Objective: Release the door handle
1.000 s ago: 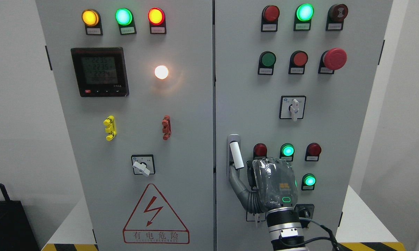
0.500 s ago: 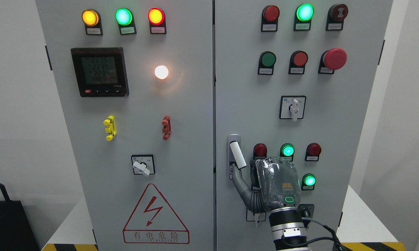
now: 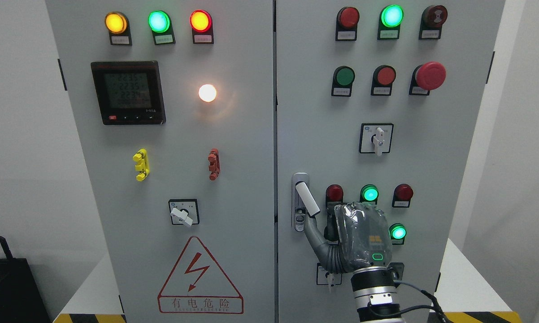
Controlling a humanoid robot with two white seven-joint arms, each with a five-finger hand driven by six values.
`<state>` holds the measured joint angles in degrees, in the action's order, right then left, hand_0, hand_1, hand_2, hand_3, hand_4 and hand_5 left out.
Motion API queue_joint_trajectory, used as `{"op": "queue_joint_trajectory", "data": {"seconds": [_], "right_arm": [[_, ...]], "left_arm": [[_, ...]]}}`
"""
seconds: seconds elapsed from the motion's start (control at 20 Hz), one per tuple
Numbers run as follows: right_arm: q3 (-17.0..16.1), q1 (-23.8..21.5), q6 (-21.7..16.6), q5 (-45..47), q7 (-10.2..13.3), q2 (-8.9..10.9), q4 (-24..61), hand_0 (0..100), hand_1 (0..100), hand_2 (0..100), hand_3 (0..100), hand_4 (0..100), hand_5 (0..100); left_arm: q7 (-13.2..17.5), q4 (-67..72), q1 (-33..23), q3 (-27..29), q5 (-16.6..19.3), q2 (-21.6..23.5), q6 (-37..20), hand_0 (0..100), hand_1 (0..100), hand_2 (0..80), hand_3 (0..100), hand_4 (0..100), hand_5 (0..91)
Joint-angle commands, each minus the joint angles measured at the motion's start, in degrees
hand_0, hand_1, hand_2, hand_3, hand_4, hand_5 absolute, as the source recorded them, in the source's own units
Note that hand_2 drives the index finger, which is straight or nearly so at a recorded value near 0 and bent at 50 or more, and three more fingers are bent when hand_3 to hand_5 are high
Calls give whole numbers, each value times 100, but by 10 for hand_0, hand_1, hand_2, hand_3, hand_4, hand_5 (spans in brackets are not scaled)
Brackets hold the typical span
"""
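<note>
**Inspector:** White walls flank a grey two-door cabinet [image 3: 233,148] that fills the head view; a yellow-and-black hazard strip [image 3: 90,317] runs along the floor at its foot; state the handle's position.

**Assessor:** On the right-hand door [image 3: 435,157], low and close to the centre seam, sits the door handle [image 3: 306,200]; its white lever is tilted, lower end swung to the right, clear of its metal backplate [image 3: 300,215].

**Inspector:** And the hand?

**Assessor:** The right hand [image 3: 357,240] rises from the bottom edge, its back, wrapped in clear film, toward the camera; its thumb [image 3: 316,240] reaches up-left, tip at the lever's lower end, touching or just short of it; the other fingers curl toward the door behind the palm; whether they grip the lever cannot be told.

**Inspector:** Surroundings?

**Assessor:** A lit green lamp [image 3: 369,194] sits above the hand, between two red lamps; another green lamp [image 3: 398,232] shows just beside the knuckles; the left door carries a meter [image 3: 128,92] and a warning triangle [image 3: 200,274].
</note>
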<state>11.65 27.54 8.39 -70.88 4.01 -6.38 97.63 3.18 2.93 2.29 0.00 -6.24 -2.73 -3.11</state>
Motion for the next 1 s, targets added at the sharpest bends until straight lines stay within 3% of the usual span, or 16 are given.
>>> {"op": "queue_joint_trajectory", "data": {"seconds": [0.0, 0.95], "right_arm": [[-84, -3, -13, 56, -6, 58, 45, 595, 225, 1000, 1000, 1000, 1000], [-84, -3, -31, 118, -14, 49, 116, 603, 228, 1000, 1000, 1000, 1000]], "left_arm": [[-1, -2, 0, 106, 0, 0, 3, 120, 389, 0, 0, 0, 0], [-1, -2, 0, 106, 0, 0, 3, 120, 389, 0, 0, 0, 0]]}}
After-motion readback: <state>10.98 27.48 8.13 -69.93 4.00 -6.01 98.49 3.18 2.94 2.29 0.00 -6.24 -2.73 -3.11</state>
